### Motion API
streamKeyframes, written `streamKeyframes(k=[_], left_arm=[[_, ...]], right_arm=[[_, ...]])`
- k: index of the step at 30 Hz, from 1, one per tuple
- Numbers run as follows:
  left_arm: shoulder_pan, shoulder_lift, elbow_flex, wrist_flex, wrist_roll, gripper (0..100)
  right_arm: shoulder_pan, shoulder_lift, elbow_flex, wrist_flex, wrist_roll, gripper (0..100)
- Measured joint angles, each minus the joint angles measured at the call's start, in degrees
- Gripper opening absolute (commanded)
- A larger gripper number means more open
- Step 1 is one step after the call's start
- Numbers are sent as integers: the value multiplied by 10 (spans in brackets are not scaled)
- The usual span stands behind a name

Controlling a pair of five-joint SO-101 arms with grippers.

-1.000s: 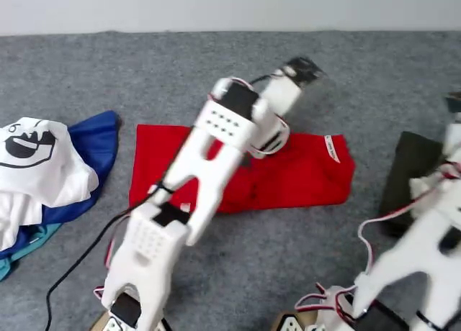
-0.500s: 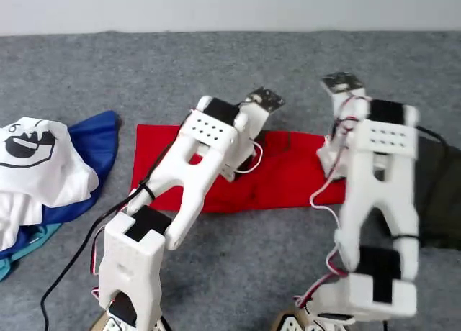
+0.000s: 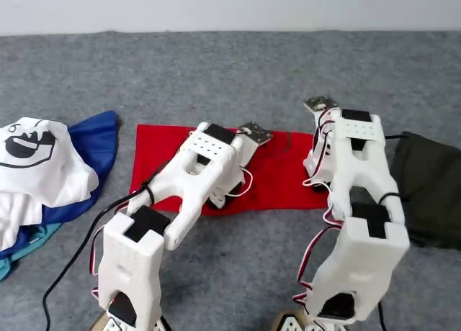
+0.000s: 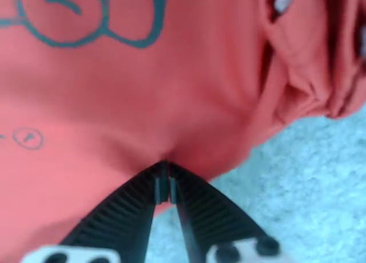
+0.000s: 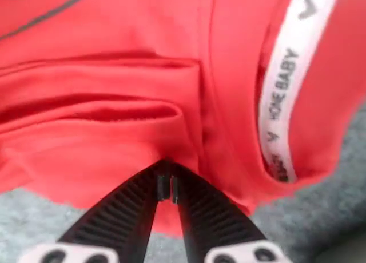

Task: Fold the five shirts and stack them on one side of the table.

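A red shirt (image 3: 277,174) lies flat in the middle of the grey table, partly under both white arms. In the left wrist view my left gripper (image 4: 163,182) is shut, its black fingertips pinching a pucker of the red shirt (image 4: 114,91) near the cloth's edge. In the right wrist view my right gripper (image 5: 166,186) is shut and only presses on the red shirt (image 5: 114,74) close to the collar label (image 5: 283,97). From above, the left arm (image 3: 209,162) bends over the shirt's near edge and the right arm (image 3: 353,147) over its right end.
A white shirt with a black print (image 3: 36,165) lies crumpled on a blue shirt (image 3: 97,144) and a teal one (image 3: 18,252) at the left. A dark olive shirt (image 3: 432,183) lies at the right edge. Bare grey table (image 3: 216,72) stretches behind.
The left arm dropped from its raised pose down to the shirt's near edge. The right arm swung in from the right edge to the shirt's right end, uncovering the dark shirt.
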State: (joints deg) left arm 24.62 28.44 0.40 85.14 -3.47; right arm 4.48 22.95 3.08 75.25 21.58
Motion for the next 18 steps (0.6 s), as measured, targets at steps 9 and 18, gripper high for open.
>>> streamKeyframes(k=[9,18], left_arm=[[-38,-20,1,20,-1,16],[-57,-131,-6,30,-22,16]], right_arm=[[30,13,0,-10,3,9],[30,13,-4,-4,18,9]])
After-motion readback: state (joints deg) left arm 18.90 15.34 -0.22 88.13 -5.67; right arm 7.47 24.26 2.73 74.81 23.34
